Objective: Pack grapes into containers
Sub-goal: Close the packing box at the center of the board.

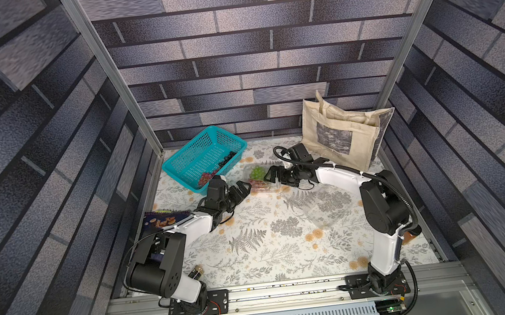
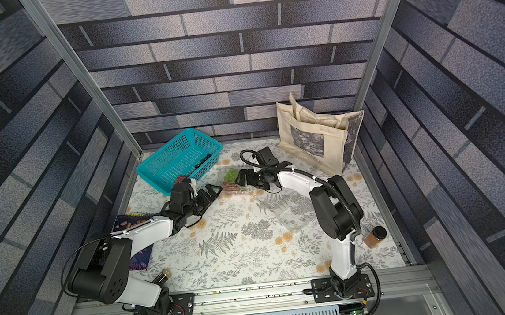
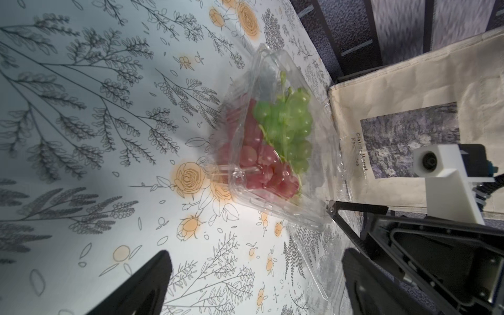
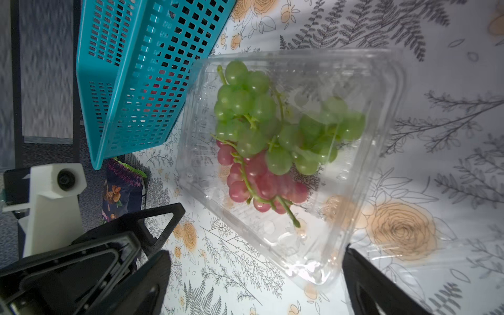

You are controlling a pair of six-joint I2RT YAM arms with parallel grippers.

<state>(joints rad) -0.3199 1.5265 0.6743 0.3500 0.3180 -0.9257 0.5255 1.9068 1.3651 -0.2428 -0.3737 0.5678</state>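
**Clamshell box of clear thin plastic (image 4: 308,261) flanked by two open grippers**

The box sat on the floral-printed bench (image 1: 254,244) just beside the teal perforated plastic basket (image 1: 195,159). It held a bunch of round green grapes (image 4: 245,109) and a bunch of red grapes (image 4: 261,182). Whether its lid was down could not be told through the glare.

It lay between the arms. The left gripper (image 1: 243,191) faced it from the basket side, and the right gripper (image 1: 271,177) from the side of the beige cloth tote bag (image 1: 338,133). Both had their fingers spread wide and held nothing. The right one was closer: one of its fingertips (image 3: 331,208) stood at a corner of the box, touching it or just short. The box's long axis appeared to run from the back wall toward the front, so each gripper faced a long side.

Two more bunches lay at the near end of the basket: a second red bunch (image 1: 205,177) and a black-purple bunch (image 1: 227,158). The left arm was plainly the nearer to them and would likely do the fetching. A second clear clamshell (image 1: 323,205) lay empty on the bench beside the right arm.

The basket wall crowded the filled box on one side, and the tote closed off the back corner. The open room was the bare middle and front of the bench.
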